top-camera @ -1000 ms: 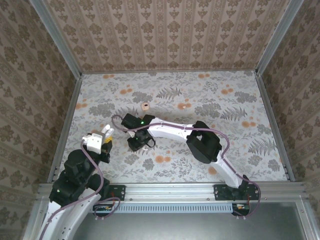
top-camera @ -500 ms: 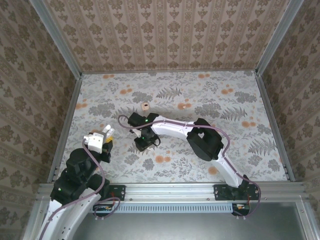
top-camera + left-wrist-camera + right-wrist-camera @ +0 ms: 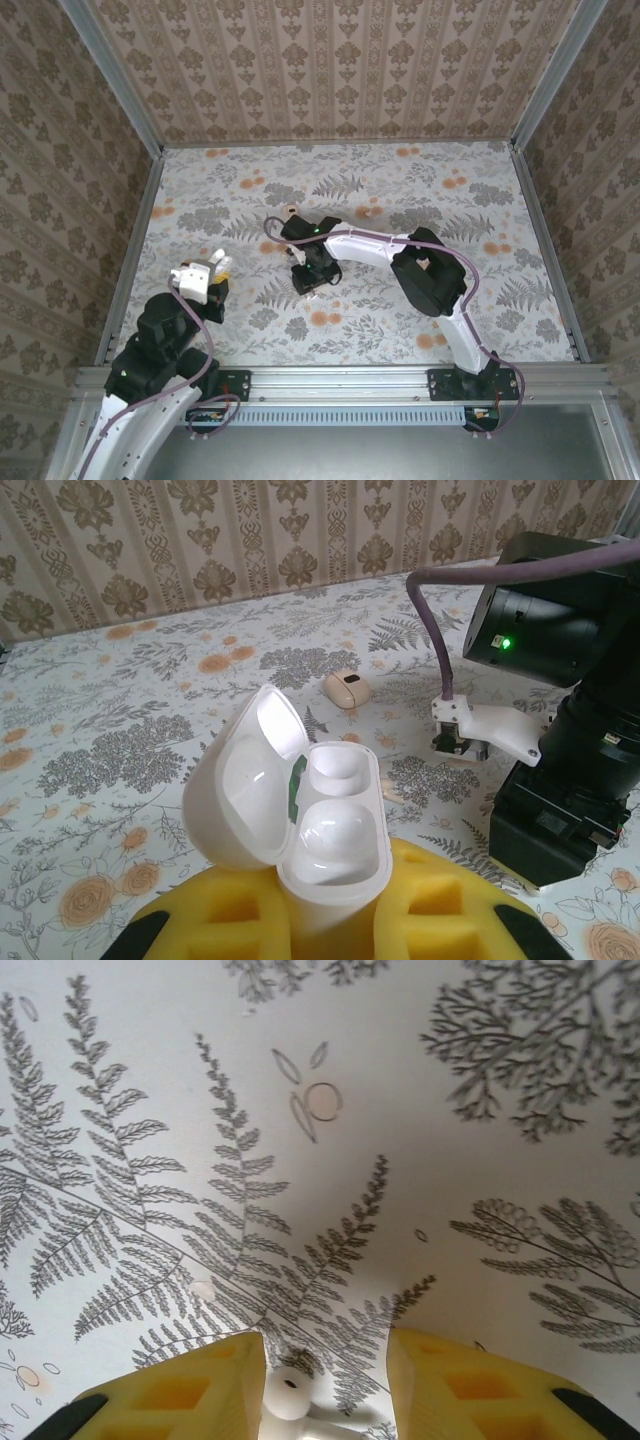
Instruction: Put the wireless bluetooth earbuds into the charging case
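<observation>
The white charging case [image 3: 335, 845] stands upright with its lid [image 3: 240, 780] swung open to the left, and my left gripper [image 3: 335, 905] is shut on its lower body with yellow pads. Its nearer well is empty; the farther well looks hollow too. From above, the case [image 3: 190, 277] is at the table's left side. My right gripper [image 3: 325, 1345] points down at the table with its yellow fingers apart. One white earbud [image 3: 288, 1397] lies between them, close to the left finger and clear of the right one. From above, the right gripper [image 3: 308, 278] is mid-table.
A small beige pebble-shaped object [image 3: 290, 211] lies on the floral tabletop beyond the right gripper, also seen as the beige object [image 3: 347, 688]. The right arm's black wrist [image 3: 560, 640] and purple cable [image 3: 440, 630] stand to the right of the case. Patterned walls enclose the table.
The right arm has swung rightward, away from the left gripper and the case, and its fingers have spread wider. The left gripper keeps its hold on the case.
</observation>
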